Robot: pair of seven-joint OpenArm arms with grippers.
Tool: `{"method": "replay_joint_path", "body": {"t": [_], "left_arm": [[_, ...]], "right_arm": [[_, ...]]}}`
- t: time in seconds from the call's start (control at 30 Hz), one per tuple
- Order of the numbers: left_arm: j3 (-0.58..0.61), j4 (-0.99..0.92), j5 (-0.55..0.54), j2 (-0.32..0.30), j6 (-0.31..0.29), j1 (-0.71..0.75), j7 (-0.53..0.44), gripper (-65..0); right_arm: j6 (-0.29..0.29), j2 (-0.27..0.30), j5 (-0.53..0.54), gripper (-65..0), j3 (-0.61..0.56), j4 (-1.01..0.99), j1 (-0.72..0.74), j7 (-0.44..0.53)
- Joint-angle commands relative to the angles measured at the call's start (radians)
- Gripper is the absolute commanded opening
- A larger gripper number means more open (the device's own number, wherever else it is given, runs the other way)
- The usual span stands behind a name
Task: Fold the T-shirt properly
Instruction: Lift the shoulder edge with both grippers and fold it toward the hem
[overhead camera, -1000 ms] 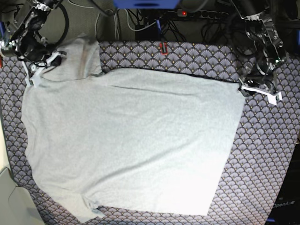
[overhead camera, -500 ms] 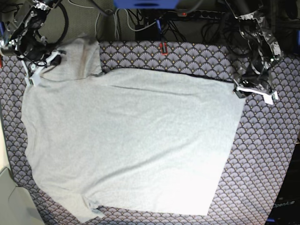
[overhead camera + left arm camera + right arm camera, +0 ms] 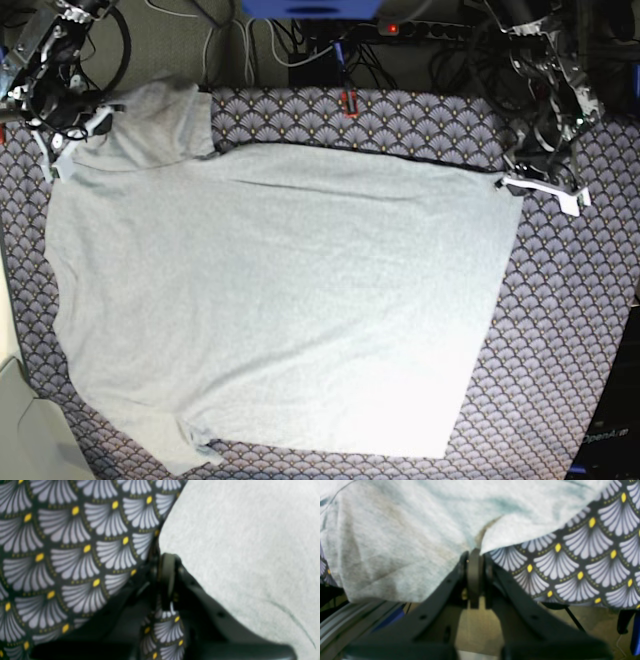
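Observation:
The light grey T-shirt (image 3: 280, 300) lies spread flat over most of the table, with no lettering showing. At its far right corner my left gripper (image 3: 505, 183) is a little above the table. The left wrist view shows that gripper (image 3: 165, 557) shut on the T-shirt (image 3: 237, 542) right at its edge. My right gripper (image 3: 62, 148) is at the far left by the sleeve. In the right wrist view this gripper (image 3: 473, 555) is shut on the T-shirt (image 3: 395, 530), whose edge hangs lifted off the tablecloth.
A dark scallop-patterned tablecloth (image 3: 560, 330) covers the table. Cables (image 3: 300, 40) and a small red object (image 3: 348, 102) lie along the far edge. A grey surface (image 3: 25, 430) sits at the near left corner.
My left gripper has closed on the T-shirt's far right corner and shifted slightly left. My right gripper has pulled the sleeve edge a little farther back and left.

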Motion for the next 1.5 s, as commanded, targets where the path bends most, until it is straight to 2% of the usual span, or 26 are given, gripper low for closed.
{"method": "replay_joint_path", "body": {"t": [0.0,0.33,0.43,0.53,0.7,0.9,1.03,1.37,1.47], "left_arm": [[0.001,0.017,0.008,-0.004,0.003,0.000,0.023,-64.5],[0.004,0.132,0.016,-0.016,0.003,0.062,0.023,-64.5],[0.004,0.163,0.014,-0.039,0.003,0.083,0.023,-64.4],[0.004,0.177,0.011,-0.073,0.003,0.103,0.023,-64.4],[0.000,0.178,0.010,-0.100,0.003,0.114,0.023,-64.4],[0.003,0.239,0.010,-0.093,0.003,0.192,0.023,-64.4],[0.003,0.293,0.010,-0.089,0.004,0.240,0.023,-64.4],[-0.003,0.305,0.010,-0.099,0.010,0.244,0.023,-64.4],[-0.002,0.305,0.010,-0.099,0.010,0.218,0.023,-64.4]], "right_arm": [[0.003,0.015,-0.001,-63.9,0.007,0.012,0.001,-0.003],[0.003,0.016,-0.001,-64.4,-0.004,0.012,-0.025,-0.003],[0.003,0.068,-0.001,-64.4,-0.057,0.021,-0.050,0.023],[0.003,0.120,-0.001,-64.4,-0.131,0.022,-0.091,0.098],[0.003,0.159,0.001,-64.4,-0.140,0.044,-0.139,0.180],[0.003,0.156,0.001,-64.4,-0.139,0.207,-0.209,0.209],[0.003,0.130,0.001,-64.4,-0.111,0.260,-0.212,0.209],[0.003,0.137,0.001,-64.4,-0.043,0.266,-0.125,0.206],[0.003,0.157,0.001,-64.4,-0.046,0.265,-0.089,0.201]]}}
